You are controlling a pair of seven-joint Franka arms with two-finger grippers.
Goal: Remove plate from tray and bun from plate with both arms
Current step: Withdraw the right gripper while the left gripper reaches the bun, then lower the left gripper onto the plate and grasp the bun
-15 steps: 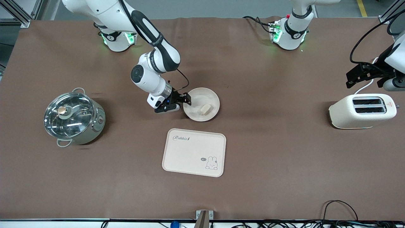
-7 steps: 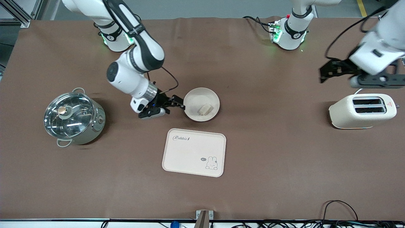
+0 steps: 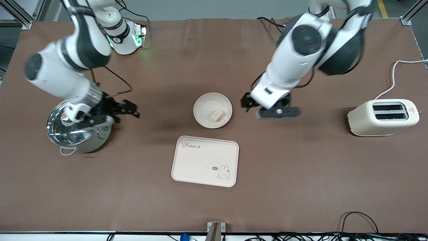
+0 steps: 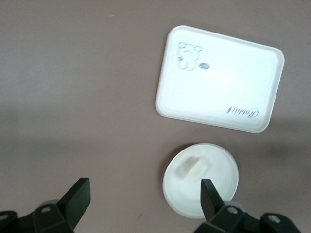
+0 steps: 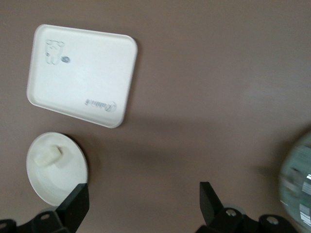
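Cream tray [image 3: 205, 161] is seen nearest the camera on the table [image 3: 301, 187]. Farther off, the plate [image 3: 202, 108] is set on the table with the bun [image 3: 216, 115] on it. Left hand [image 3: 246, 103] is held beside the plate, fingers apart and empty; right hand [image 3: 131, 109] is held beside the pot [image 3: 77, 134], likewise spread and empty.

The table [image 3: 301, 174] wears a matt brown cloth. Plate [image 3: 202, 112] and tray [image 3: 200, 164] look matt cream plastic. The pot [image 3: 78, 132] is smooth pale grey-green under a glass lid. The toaster [image 3: 367, 124] is smooth cream plastic.
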